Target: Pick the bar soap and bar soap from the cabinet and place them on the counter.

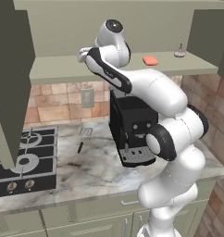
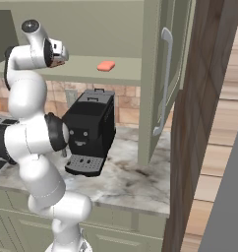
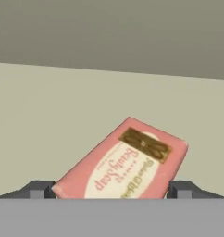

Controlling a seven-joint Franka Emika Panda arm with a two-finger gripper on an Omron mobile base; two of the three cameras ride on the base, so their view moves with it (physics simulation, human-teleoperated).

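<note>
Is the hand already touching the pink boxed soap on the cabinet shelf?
Cannot tell. In the hand view the boxed soap lies between the two fingertips, but the bottom band hides where they would meet it. The jaws look wide open.

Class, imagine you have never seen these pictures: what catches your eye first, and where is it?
First, the big white arm reaching up into the open cabinet. In the hand view, a boxed pink bar soap lies on the shelf between the open gripper fingertips. A coral-red bar soap sits further right on the shelf, above the black coffee machine on the counter.
</note>
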